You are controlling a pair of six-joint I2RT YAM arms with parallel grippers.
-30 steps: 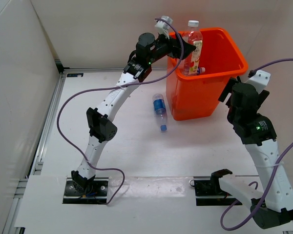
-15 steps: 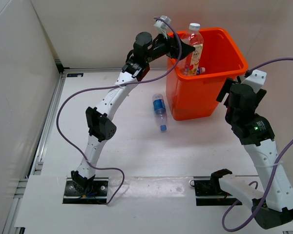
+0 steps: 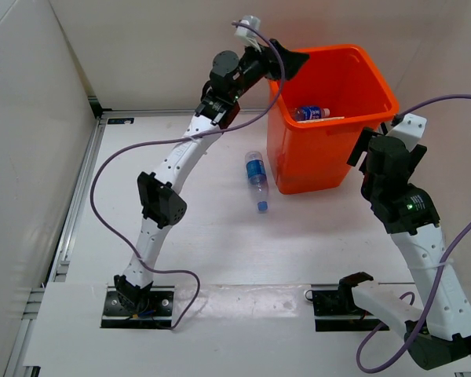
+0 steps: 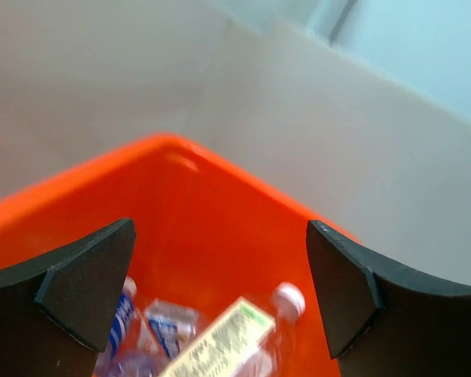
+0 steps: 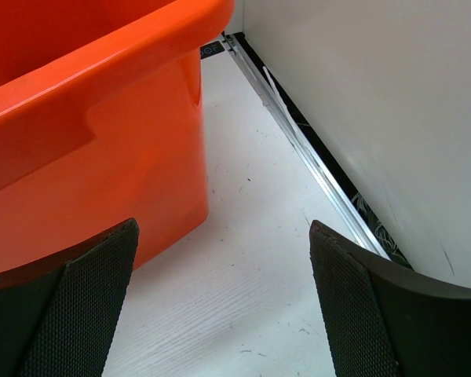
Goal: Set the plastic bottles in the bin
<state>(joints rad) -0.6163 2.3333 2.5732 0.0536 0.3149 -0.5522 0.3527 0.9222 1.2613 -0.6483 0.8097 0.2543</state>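
Observation:
The orange bin [image 3: 379,81] stands at the back right of the table. My left gripper [image 3: 291,61] hangs open and empty above the bin's left rim. In the left wrist view the open gripper [image 4: 220,292] looks down into the bin [image 4: 220,204], where a bottle with a yellow-green label [image 4: 229,339] and blue-labelled bottles [image 4: 166,330] lie, blurred. From above, a bottle [image 3: 311,113] shows lying inside the bin. One blue-labelled bottle [image 3: 257,177] lies on the table left of the bin. My right gripper [image 3: 363,151] is open and empty beside the bin's right wall [image 5: 86,133].
White walls enclose the table at the back and on both sides. A metal rail [image 5: 314,157] runs along the right wall close to my right gripper [image 5: 220,302]. A purple cable [image 3: 102,169] loops off the left arm.
My left gripper is still open, and the tall bottle has toppled over inside the bin. The gripper has pulled up and back slightly. The right arm has barely moved.

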